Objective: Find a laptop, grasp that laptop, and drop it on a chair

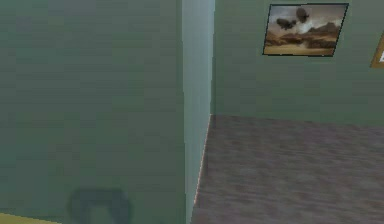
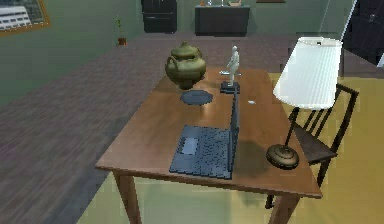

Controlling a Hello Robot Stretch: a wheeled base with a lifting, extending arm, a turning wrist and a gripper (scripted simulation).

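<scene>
An open dark blue-grey laptop (image 2: 207,148) lies on a brown wooden table (image 2: 150,130) in the arm side view, near the table's front edge, with its screen raised toward the right. A dark wooden chair (image 2: 325,130) stands at the table's right side, partly hidden behind a lamp.
On the table stand a white-shaded lamp (image 2: 305,80), a bronze pot (image 2: 186,65), a small pale statuette (image 2: 232,66) and a dark round mat (image 2: 197,98). Dark cabinets (image 2: 222,18) line the far wall. In the forward view a green wall corner (image 1: 190,110) stands close; a framed picture (image 1: 305,28) hangs beyond.
</scene>
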